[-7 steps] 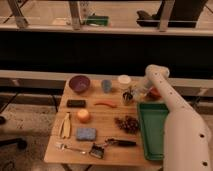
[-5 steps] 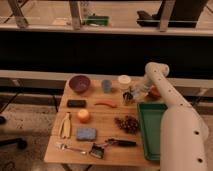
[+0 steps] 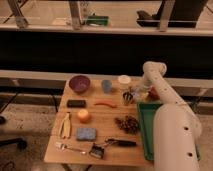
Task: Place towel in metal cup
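Note:
The metal cup [image 3: 127, 98] is a small dark grey cup on the wooden table [image 3: 100, 122], right of centre, just left of the green tray. My gripper [image 3: 130, 93] hangs from the white arm [image 3: 159, 85] and sits right at the cup's top, partly hiding it. I cannot make out the towel as a separate thing. A pale patch [image 3: 138, 90] shows beside the gripper, and I cannot tell what it is.
Behind the cup stand a white round container [image 3: 124, 80], a light-blue cup [image 3: 106, 86] and a purple bowl [image 3: 79, 83]. A green tray [image 3: 148, 125] lies at the right with a red thing [image 3: 154, 93] near its far end. Grapes [image 3: 127, 123], an orange [image 3: 83, 115], a blue sponge [image 3: 86, 134], a banana [image 3: 65, 125] and a brush [image 3: 112, 143] lie nearer.
The near part of the arm has shifted slightly left. The gripper stays at the metal cup.

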You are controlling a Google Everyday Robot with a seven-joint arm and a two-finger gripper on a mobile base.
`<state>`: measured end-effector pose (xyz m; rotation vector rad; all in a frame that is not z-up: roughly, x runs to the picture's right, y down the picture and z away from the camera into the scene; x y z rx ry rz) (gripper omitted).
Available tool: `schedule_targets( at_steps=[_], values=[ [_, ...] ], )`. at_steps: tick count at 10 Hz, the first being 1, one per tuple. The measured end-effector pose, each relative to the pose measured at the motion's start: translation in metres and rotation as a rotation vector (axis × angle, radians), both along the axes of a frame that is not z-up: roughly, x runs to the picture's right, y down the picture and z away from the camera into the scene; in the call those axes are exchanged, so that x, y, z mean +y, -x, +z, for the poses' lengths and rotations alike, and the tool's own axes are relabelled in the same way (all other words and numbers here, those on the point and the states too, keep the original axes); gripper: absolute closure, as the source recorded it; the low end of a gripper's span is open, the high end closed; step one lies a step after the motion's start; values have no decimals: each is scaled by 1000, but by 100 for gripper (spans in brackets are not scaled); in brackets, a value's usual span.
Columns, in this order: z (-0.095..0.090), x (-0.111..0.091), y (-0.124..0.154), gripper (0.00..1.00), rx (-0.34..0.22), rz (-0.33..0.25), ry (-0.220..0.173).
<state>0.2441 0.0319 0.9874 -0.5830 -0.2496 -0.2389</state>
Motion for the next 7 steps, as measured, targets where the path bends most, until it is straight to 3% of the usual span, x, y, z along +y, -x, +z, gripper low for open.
schedule_targets(
  at_steps=[4,7],
  values=[
    [1,-24,1,33,10,-11,-36],
    [14,-17,-3,33,9,12,-19]
  ],
)
